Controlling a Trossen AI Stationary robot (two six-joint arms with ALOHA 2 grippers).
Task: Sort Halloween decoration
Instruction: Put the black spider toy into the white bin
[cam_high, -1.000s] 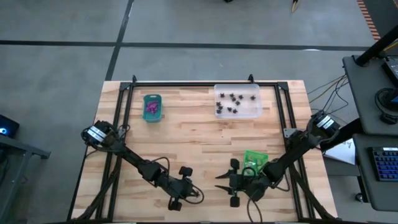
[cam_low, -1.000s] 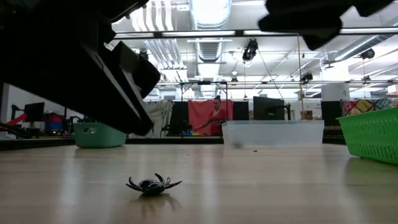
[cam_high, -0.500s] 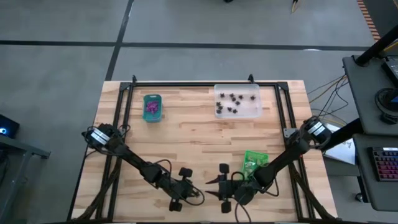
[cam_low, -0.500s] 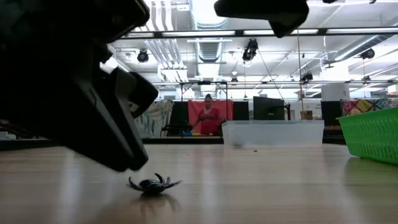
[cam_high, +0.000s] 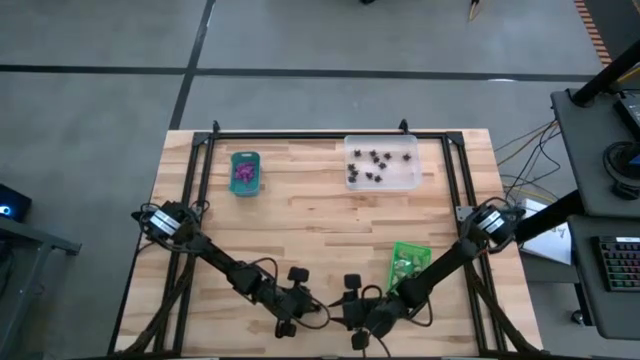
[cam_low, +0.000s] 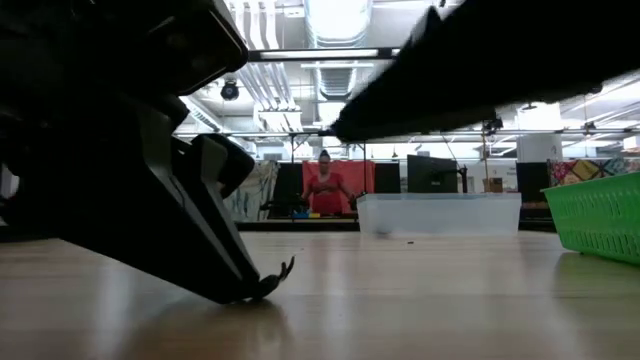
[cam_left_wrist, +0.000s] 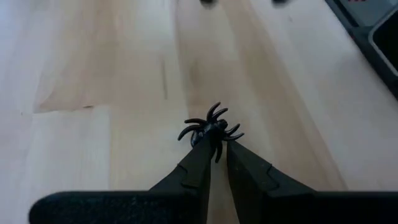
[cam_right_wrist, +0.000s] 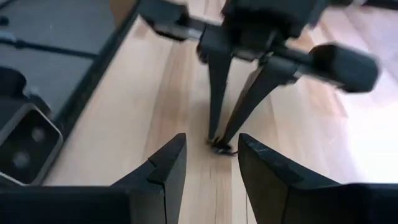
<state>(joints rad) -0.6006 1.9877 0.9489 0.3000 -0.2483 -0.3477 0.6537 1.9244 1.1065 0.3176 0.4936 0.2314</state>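
The left gripper (cam_left_wrist: 216, 144) is down at the near edge of the wooden surface (cam_high: 300, 215), its jaws pinched on a black spider trinket (cam_left_wrist: 211, 130) — in the left wrist view the two dark tips meet at the spider's body while its legs splay out beyond them on the wood. In the low view only a few curled legs of the spider show past the tip of the dark left arm, right at the wood. The right gripper (cam_right_wrist: 202, 163) sits just beside it, facing it nose to nose; its jaws are released, standing apart with bare wood between them, and the right wrist view looks through that gap at the left gripper's tips and the spider under them. Elsewhere on the surface, a small teal tray (cam_high: 245, 172) at the far left holds purple trinkets (cam_high: 243, 174), a clear tray (cam_high: 382, 163) at the far right holds a scatter of black trinkets (cam_high: 368, 164), and a bright green tray (cam_high: 408, 262) lies near the right arm, partly covered by it. A person in red (cam_low: 325, 190) stands far off in the room behind.
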